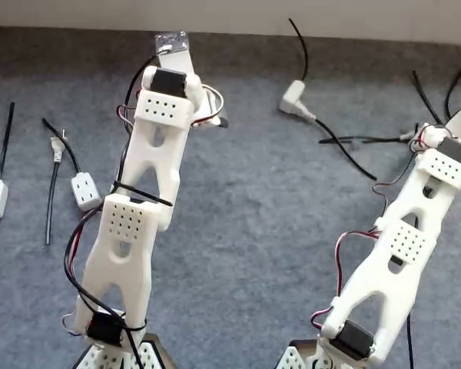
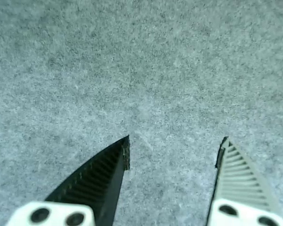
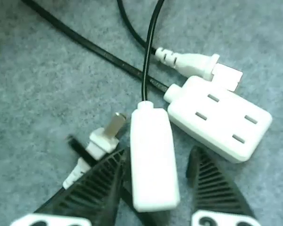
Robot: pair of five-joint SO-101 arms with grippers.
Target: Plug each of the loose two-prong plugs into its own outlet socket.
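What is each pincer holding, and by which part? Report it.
Nothing. Left pincer: open over bare carpet. Right pincer: open, astride the end of a corded white block, a gap showing on one side.

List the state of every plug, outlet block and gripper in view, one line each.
Left gripper, open, empty, over bare carpet.
Narrow white block, lying flat, ungripped.
Right gripper, open, jaws either side of narrow white block.
Wide outlet block, visible sockets empty.
Bare-prong plug, unplugged, loose.
Ribbed plug, unplugged, beside wide outlet block.
Angled plug, plugged into a white outlet block, on carpet.
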